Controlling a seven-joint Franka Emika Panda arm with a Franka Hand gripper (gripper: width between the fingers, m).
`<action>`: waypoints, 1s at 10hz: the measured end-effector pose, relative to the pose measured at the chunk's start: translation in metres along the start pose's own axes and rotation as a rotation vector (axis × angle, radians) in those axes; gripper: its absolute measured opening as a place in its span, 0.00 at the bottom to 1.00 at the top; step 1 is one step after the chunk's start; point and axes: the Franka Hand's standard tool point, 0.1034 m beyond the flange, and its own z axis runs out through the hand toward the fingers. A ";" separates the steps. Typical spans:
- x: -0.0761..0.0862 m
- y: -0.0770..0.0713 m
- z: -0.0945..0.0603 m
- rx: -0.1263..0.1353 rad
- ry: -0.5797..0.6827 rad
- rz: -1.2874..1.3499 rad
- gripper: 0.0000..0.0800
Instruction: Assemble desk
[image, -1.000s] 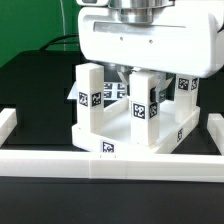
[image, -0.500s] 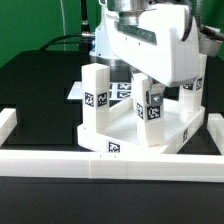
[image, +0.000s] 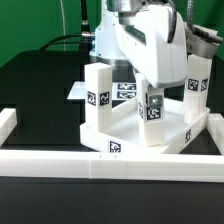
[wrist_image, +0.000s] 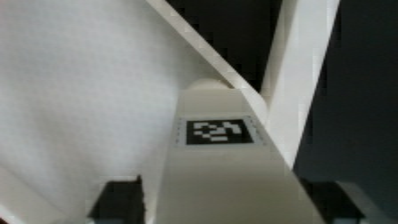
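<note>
The white desk top (image: 128, 141) lies with its rim up against the front rail. A tagged square leg (image: 97, 98) stands upright at its left corner in the exterior view. Another leg (image: 197, 92) stands at the far right corner. My gripper (image: 151, 92) is above the right part of the top, opening around a third leg (image: 152, 110) that stands upright on the top. In the wrist view this leg (wrist_image: 217, 165) fills the gap between the dark fingers (wrist_image: 118, 200), tag facing the camera. The leg's foot and the socket under it are hidden.
White border rails run along the front (image: 100, 166), the exterior view's left (image: 7, 124) and right (image: 214, 133). The marker board (image: 78, 92) lies flat behind the desk on the black table. The arm's body hides the rear of the desk.
The gripper has turned about its upright axis with the leg in it. The desk top has swung slightly with it.
</note>
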 end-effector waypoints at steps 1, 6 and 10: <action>0.000 0.000 0.000 -0.001 0.000 -0.006 0.64; -0.001 -0.001 -0.001 -0.013 0.008 -0.521 0.81; 0.000 -0.001 -0.002 -0.018 0.006 -0.879 0.81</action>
